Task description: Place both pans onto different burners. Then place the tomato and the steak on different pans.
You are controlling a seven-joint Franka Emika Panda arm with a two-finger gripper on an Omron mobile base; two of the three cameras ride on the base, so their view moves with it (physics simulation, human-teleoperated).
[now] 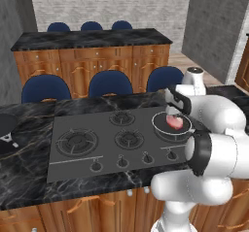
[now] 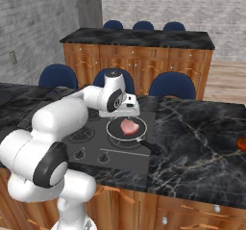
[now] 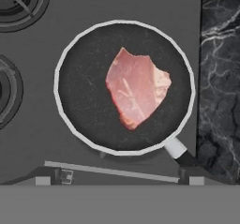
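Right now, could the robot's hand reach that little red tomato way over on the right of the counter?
Probably not without driving over. The tomato lies at the counter's far right, while the gripper hangs over the steak in the pan.

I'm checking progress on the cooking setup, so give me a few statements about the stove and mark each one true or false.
1. The steak lies inside the silver-rimmed pan. True.
2. That pan sits on the cooktop at its right end, as the left base view shows it. True.
3. The gripper is clamped on the steak. False: it is open above the pan, and the steak lies free.
4. The tomato is in the pan with the steak. False: it sits on the marble counter far to the right.
5. The large left burner holds a pan. False: it is bare.
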